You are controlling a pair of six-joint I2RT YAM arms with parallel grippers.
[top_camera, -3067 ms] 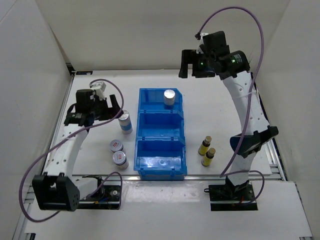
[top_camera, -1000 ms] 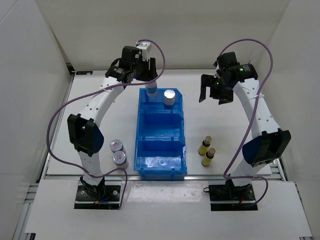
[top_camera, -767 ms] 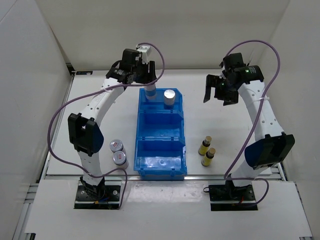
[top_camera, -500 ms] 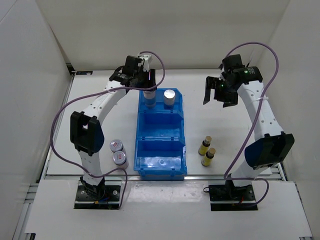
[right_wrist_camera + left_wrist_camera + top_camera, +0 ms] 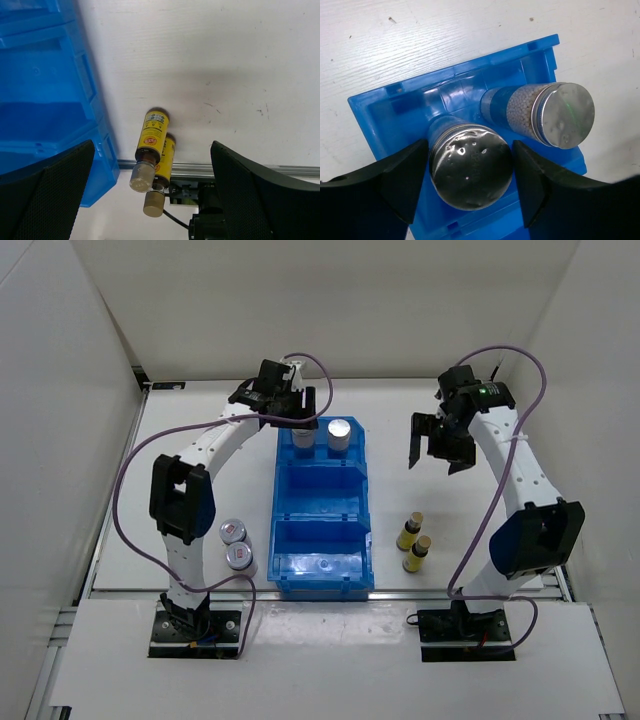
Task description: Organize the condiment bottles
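**Left claw (image 5: 470, 150) releasing a tall white-and-blue bottle (image 5: 471, 174) in the top compartment of the blue bin (image 5: 322, 502).**
A second silver-capped bottle (image 5: 555, 116) stands just beside it. The right claw (image 5: 435, 448), spread, hangs over the bench (image 5: 420, 490) at upper right. Yellow bottles (image 5: 409, 531) stand right of the bin, squat bottles (image 5: 232, 532) left.

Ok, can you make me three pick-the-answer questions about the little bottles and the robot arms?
1. Where are the yellow bottles? A on the table, right of the blue bin; B inside the bin; C in a tool.
2. How many tall bottles are in the bin's far compartment? A none; B two; C four.
3. The right tool is: A open and empty; B shut on a bottle; C shut on the bin.
Answers: A, they stand on the table beside the bin; B, the left wrist view shows two there; A, its fingers are spread with nothing between.
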